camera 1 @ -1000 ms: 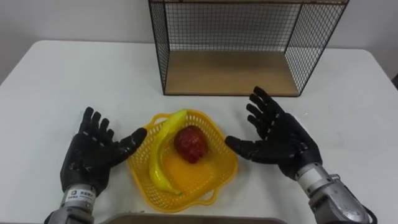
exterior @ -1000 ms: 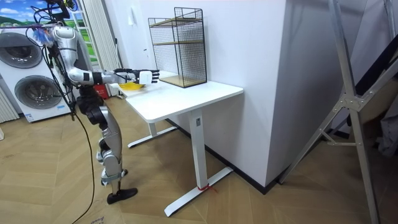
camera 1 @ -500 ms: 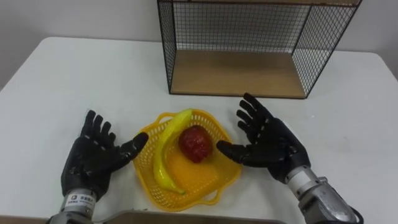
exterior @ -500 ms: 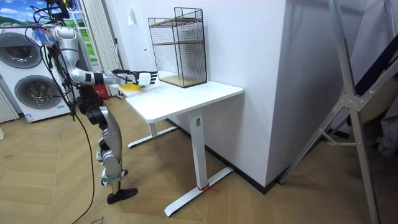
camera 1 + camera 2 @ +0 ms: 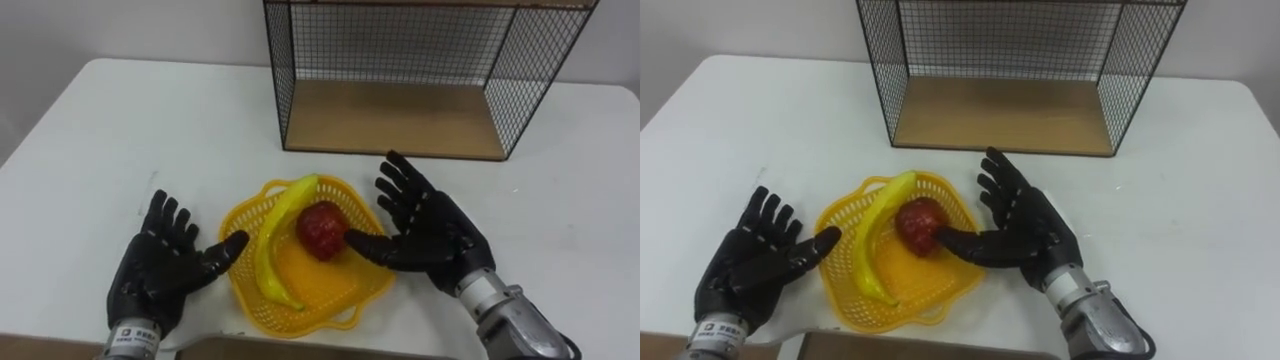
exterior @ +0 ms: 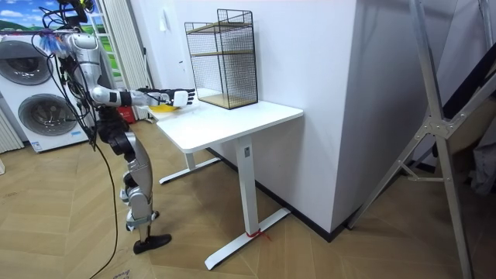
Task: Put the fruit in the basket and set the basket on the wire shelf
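Note:
A yellow plastic basket (image 5: 345, 292) (image 5: 840, 301) sits on the white table near its front edge. In it lie a yellow banana (image 5: 278, 238) (image 5: 872, 240) and a red apple (image 5: 321, 228) (image 5: 918, 224). My left hand (image 5: 165, 272) (image 5: 748, 265) rests open just left of the basket, its thumb near the rim. My right hand (image 5: 430, 234) (image 5: 1022, 234) is open at the basket's right side, thumb reaching over the rim toward the apple. The black wire shelf (image 5: 400, 118) (image 5: 1005, 115) with a wooden floor stands behind the basket. In the room view I stand at the table's long front side, both arms stretched over the basket (image 6: 163, 108).
The white table (image 5: 120, 140) spreads wide to the left and right of the basket. The wire shelf (image 6: 223, 58) has an upper level and stands against the wall. Washing machines (image 6: 35, 93) stand behind me on the wooden floor.
The view has shifted, so the shelf and basket sit further right. My right hand has closed in on the basket's right rim, its thumb now near the apple. My left hand stays beside the basket.

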Controlling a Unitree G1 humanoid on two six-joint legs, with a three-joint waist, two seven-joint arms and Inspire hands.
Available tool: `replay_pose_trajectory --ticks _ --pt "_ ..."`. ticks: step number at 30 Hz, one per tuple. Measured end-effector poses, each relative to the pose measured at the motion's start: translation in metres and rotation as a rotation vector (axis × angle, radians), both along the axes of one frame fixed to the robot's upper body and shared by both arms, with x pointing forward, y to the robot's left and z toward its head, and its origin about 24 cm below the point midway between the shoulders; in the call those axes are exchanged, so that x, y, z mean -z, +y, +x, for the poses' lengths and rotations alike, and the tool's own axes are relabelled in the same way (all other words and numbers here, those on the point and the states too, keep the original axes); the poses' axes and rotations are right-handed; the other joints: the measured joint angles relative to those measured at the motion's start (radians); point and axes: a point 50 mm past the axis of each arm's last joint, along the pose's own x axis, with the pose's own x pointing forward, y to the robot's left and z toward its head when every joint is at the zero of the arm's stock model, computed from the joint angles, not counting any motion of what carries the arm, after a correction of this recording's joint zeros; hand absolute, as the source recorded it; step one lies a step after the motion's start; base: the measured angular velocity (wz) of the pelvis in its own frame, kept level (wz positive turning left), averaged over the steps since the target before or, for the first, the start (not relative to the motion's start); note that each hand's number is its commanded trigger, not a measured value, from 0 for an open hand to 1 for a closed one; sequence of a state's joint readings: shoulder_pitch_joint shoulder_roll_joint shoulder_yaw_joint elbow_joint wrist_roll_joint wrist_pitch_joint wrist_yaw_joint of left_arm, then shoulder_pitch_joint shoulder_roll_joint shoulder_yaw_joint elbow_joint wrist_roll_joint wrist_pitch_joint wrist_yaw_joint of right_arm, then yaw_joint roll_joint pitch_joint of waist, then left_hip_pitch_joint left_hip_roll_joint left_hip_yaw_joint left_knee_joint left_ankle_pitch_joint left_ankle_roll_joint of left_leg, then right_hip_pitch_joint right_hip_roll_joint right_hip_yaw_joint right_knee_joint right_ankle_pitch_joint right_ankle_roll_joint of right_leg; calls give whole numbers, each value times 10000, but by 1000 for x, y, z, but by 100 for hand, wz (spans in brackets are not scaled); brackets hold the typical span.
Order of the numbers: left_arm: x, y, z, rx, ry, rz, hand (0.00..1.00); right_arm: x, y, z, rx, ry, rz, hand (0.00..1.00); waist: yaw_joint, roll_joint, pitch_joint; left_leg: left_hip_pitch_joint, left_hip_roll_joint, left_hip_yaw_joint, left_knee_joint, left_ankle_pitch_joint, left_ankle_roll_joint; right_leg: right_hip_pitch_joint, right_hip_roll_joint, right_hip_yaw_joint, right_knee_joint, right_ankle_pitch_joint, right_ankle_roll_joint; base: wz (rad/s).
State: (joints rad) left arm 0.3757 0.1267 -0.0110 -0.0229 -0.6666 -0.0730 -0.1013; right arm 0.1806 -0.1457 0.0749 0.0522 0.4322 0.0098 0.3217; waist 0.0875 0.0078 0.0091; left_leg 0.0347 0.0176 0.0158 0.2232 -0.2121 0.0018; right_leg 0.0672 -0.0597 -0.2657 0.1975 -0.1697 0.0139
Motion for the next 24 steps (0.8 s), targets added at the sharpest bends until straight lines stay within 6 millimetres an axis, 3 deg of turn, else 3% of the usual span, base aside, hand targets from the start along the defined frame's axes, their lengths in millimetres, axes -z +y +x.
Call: replay_pose_trajectory --ticks 1,11,24 --pt "0 0 0 43 -16 -4 0 2 0 -1 -13 97 -1 0 -1 -51 -35 -56 -12 -32 20 -1 0 24 -5 -57 -84 -1 3 12" --pt "1 -11 -4 1103 -314 -332 0 13 3 -4 -215 425 41 0 8 -88 -44 -216 -40 -76 134 -4 6 -58 -36 -122 -102 -8 14 2" --pt "4 -9 -11 1748 -386 -273 0 17 7 -7 -421 591 447 0 -4 -200 -93 -87 -53 -27 -23 4 19 -8 -42 -97 -113 -29 43 0"
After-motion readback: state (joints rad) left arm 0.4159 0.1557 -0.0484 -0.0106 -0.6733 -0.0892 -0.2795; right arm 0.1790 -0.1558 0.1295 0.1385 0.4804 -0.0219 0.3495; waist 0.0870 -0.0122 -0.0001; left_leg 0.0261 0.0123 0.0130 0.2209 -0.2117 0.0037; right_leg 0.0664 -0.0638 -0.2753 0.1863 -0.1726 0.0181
